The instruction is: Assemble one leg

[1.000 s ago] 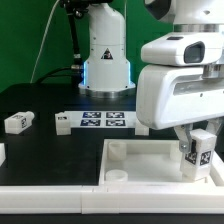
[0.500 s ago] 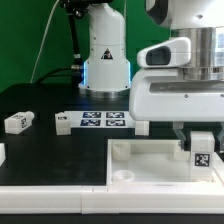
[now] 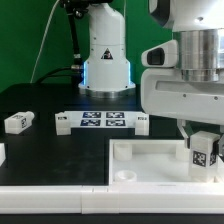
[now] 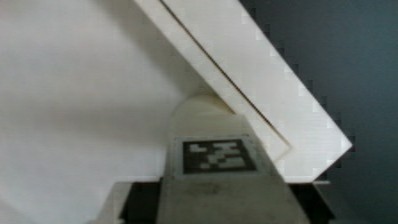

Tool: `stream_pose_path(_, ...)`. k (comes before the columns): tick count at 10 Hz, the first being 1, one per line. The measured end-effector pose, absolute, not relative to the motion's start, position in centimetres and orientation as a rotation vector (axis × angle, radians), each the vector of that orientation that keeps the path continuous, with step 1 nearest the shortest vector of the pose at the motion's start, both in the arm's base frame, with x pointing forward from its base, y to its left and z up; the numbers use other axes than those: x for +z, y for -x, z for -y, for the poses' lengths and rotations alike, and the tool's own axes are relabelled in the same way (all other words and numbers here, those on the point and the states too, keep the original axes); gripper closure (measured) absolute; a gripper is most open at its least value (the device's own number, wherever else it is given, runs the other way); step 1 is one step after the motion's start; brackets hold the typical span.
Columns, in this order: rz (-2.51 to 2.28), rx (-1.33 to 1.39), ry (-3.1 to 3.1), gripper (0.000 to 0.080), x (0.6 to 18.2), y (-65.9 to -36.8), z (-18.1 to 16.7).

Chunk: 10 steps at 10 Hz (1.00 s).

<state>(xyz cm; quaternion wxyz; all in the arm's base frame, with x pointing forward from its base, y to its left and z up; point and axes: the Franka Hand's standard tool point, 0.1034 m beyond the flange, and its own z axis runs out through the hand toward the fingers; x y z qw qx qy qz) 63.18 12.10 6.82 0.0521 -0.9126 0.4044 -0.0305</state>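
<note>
My gripper (image 3: 203, 140) is shut on a leg (image 3: 205, 154), a chunky white post with a black-and-white tag facing the camera. It holds the leg upright over the right end of the large white tray (image 3: 150, 160), low, near the tray's floor. In the wrist view the leg (image 4: 217, 150) stands between my dark fingers (image 4: 150, 203), its end close to the tray's raised rim (image 4: 249, 80) near a corner. I cannot tell whether the leg touches the tray. A second leg (image 3: 18, 122) lies on the black table at the exterior view's left.
The marker board (image 3: 95, 121) lies behind the tray. The robot base (image 3: 105, 60) stands at the back. Two raised corner sockets (image 3: 120, 151) show at the tray's left end. A small white part (image 3: 2, 153) sits at the left edge.
My gripper has carried the leg a little toward the exterior view's right, over the tray's right end. The loose leg has not moved, but the tray has shifted a little to the right.
</note>
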Motion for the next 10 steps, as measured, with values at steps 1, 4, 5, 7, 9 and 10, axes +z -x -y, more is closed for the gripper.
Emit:
stream_pose_path(1,-1.286,-0.083,2.737,0.0506,6.83,-63.22,-12.01)
stream_pose_path(4,-1.25,-0.082,2.751,0.0278,6.82,-63.2,-12.06)
stream_pose_path(5,-1.217,-0.083,2.766,0.0278,6.83,-63.19,-12.14)
stream_pose_path(7,-0.996,-0.096,2.859,0.0162,6.81,-63.13,-12.34)
stream_pose_path(9,-0.649,-0.118,2.975,0.0152,6.79,-63.08,-12.51)
stream_pose_path(10,-0.552,-0.122,2.997,0.0152,6.91,-63.17,-12.57)
